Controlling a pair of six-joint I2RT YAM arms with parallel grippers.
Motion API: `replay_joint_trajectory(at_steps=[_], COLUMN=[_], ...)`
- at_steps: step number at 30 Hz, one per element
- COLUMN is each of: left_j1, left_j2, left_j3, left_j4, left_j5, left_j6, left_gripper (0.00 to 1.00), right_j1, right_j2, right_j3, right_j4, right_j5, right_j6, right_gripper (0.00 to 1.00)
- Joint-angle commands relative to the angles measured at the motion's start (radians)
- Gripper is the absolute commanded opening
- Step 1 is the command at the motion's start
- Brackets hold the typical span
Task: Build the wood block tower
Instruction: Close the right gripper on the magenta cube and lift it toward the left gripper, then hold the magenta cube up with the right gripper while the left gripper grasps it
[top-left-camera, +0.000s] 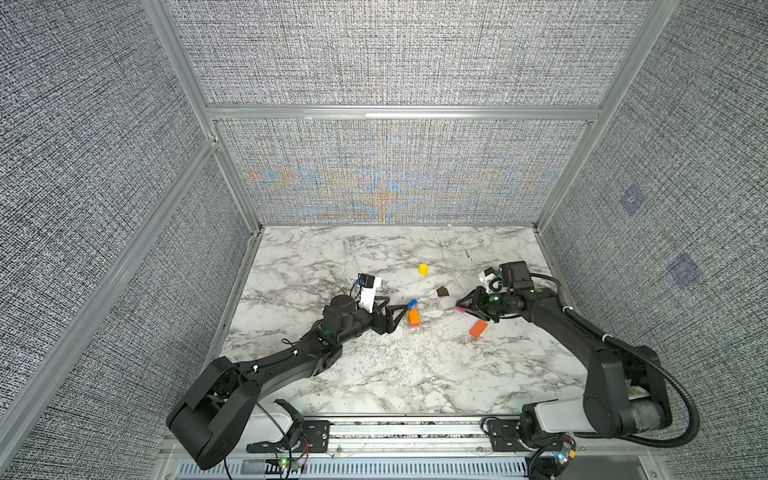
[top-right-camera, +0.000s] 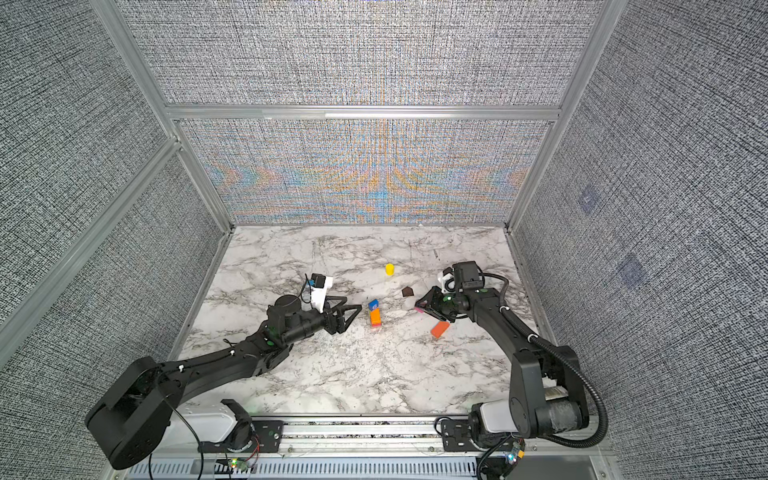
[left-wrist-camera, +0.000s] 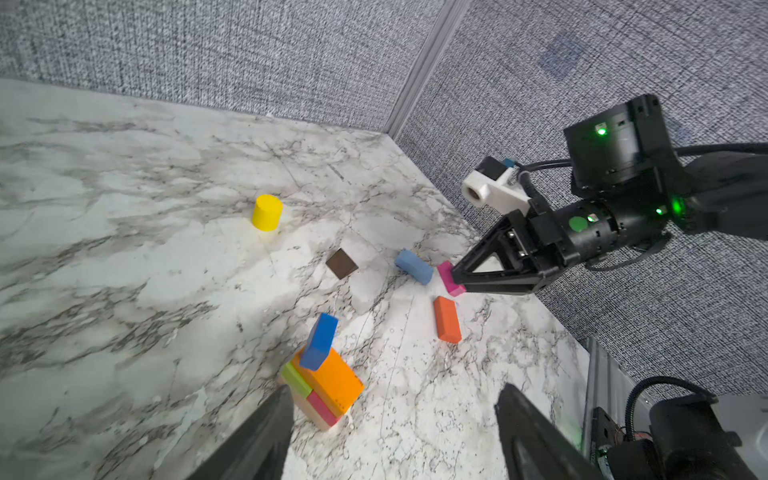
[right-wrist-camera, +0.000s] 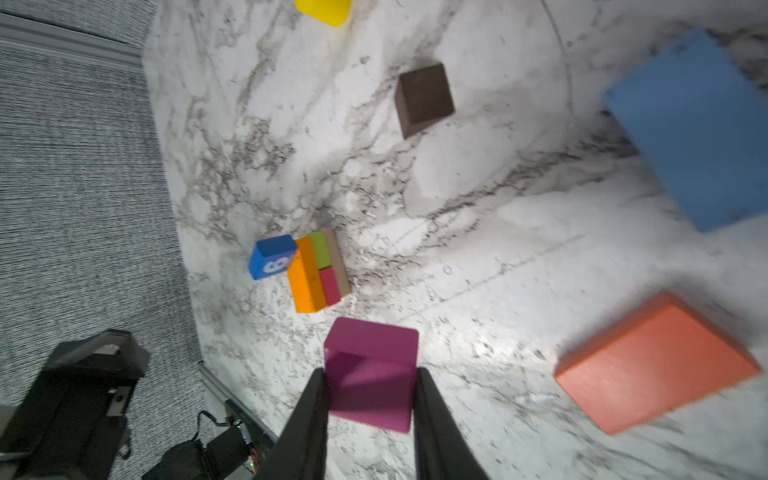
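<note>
in both top views the tower (top-left-camera: 413, 319) stands near the middle of the table (top-left-camera: 374, 374), a short stack with a blue cube (top-left-camera: 412, 305) on top. the left tool (top-left-camera: 397, 305) hangs just beside it. over on the right, the right tool (top-right-camera: 422, 305) is clenched on a magenta cube (top-left-camera: 460, 309). a yellow cylinder (top-left-camera: 423, 269), a dark brown block (top-left-camera: 443, 292) and a loose orange brick (top-left-camera: 478, 328) lie apart on the marble.

left wrist view: the left tool (left-wrist-camera: 392, 436) is released, fingers (left-wrist-camera: 257, 440) spread wide with nothing between them and the tower (left-wrist-camera: 324, 386) just ahead. it has a tan brick (left-wrist-camera: 318, 417) at the bottom, then a green cube (left-wrist-camera: 297, 379) and a pink cube (left-wrist-camera: 322, 409), an orange slab (left-wrist-camera: 332, 382), and the blue cube (left-wrist-camera: 319, 341) tilted on top. a light blue block (left-wrist-camera: 413, 266) lies just beside the magenta cube (left-wrist-camera: 449, 276).

right wrist view: both fingers (right-wrist-camera: 311, 415) press the magenta cube (right-wrist-camera: 372, 374) by its sides, low over the table. i cannot tell whether it touches. the blue cube (right-wrist-camera: 272, 257) shows a white 6.
</note>
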Motion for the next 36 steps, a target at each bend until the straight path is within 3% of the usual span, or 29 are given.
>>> replay_joint_trajectory(at_steps=[1,8,15,29,36], left_j1=[-0.03,-0.101,-0.129,-0.131,-0.13], left_j2=[0.022,0.117,0.178,0.315,0.357], left_j3=[0.032,0.106,0.095,0.178,0.197], left_j4=[0.113,0.137,0.284,0.396,0.441], left_j5=[-0.049,-0.149,-0.284,-0.276,-0.254], left_j6=[0.079,0.137,0.116,0.111,0.094], left_gripper=[0.77,0.72,0.7,0.7,0.6], right_j1=[0.008,0.052,0.082,0.165,0.187], right_j2=[0.008,0.023,0.006,0.027,0.021], right_j3=[0.001,-0.006,-0.015,0.026,0.02], right_j4=[0.198,0.418,0.575,0.658,0.684], right_j5=[-0.094,-0.11,-0.092,-0.07,-0.064], right_j6=[0.131,0.283,0.385,0.431,0.447], right_gripper=[0.24,0.26,0.27,0.29,0.29])
